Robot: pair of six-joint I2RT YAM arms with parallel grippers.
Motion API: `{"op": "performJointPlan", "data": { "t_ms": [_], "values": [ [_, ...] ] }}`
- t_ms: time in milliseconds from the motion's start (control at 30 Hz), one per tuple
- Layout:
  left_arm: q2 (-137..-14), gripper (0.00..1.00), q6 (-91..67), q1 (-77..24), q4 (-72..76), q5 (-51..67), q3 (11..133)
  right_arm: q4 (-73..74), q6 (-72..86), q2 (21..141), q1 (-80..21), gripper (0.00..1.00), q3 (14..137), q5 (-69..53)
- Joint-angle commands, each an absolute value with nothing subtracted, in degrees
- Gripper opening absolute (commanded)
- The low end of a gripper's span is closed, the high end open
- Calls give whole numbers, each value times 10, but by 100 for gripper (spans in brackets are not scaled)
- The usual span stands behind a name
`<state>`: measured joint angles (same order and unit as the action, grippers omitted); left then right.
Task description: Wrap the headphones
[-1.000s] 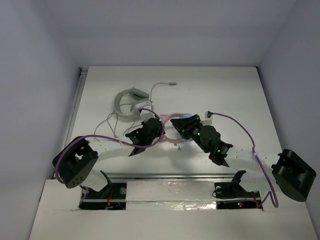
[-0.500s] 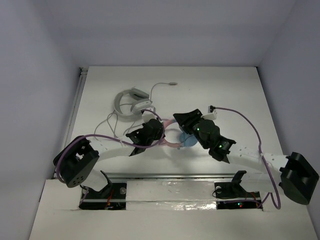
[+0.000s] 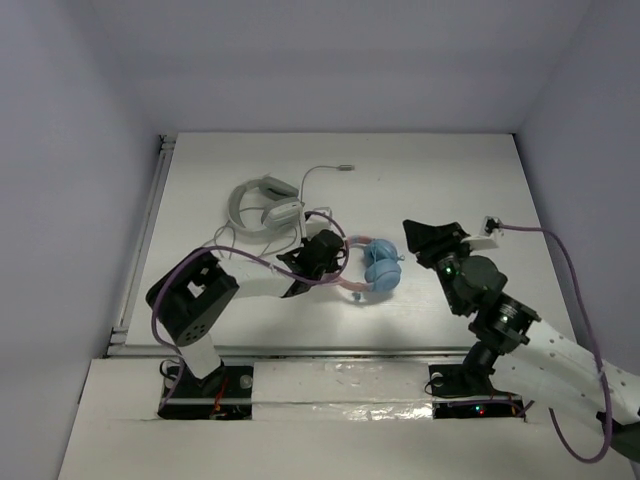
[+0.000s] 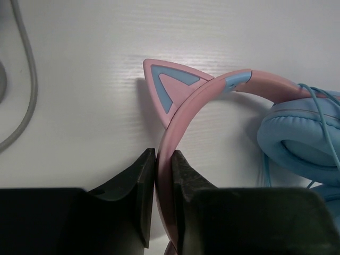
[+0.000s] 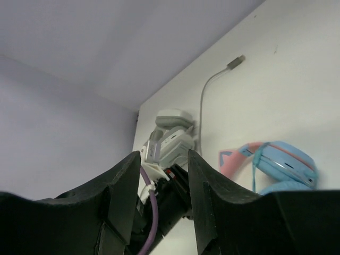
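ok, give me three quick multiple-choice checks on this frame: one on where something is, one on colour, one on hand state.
1. In the top view, where do the white-grey headphones lie relative to the cat-ear headphones?
A. farther from the arm bases and to the left
B. nearer the arm bases
C. stacked on top of them

2. The ear cups are:
A. black
B. light blue
C. white

3. The left hand is:
A. open above the table
B. shut on a grey cable
C. shut on the pink headband

Key:
1 A, the top view shows them up and left of the cat-ear pair.
2 B, blue pads show in all three views.
3 C, the left wrist view shows it clamped on the band.
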<state>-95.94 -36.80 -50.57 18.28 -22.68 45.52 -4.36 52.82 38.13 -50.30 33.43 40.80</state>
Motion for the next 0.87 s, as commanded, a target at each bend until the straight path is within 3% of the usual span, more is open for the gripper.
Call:
{"op": "performJointPlan", "data": {
  "t_ms": [0,33,133,167,267,400,667,733,833],
  "values": [
    [-970,4,-349,-505,238,-250,510,64,481,317,-504,47,326,455],
    [-973,18,-349,-505,238,-250,512,78,476,287,-504,47,329,455],
    [-956,42,-345,-505,239,-257,507,133,462,251,-504,48,344,457],
    [-946,54,-345,-505,234,-259,504,146,451,233,-504,56,357,454],
    [-890,70,-337,-505,215,-279,490,188,434,210,-504,65,391,447],
    [-763,74,-322,-511,164,-266,492,229,409,193,-504,67,445,432],
    [-541,86,-298,-511,102,-171,510,281,360,144,-504,62,565,408],
    [-502,86,-293,-511,99,-157,510,283,351,135,-504,68,568,424],
    [-477,87,-288,-511,108,-153,492,284,348,131,-504,84,555,447]
  ]
}}
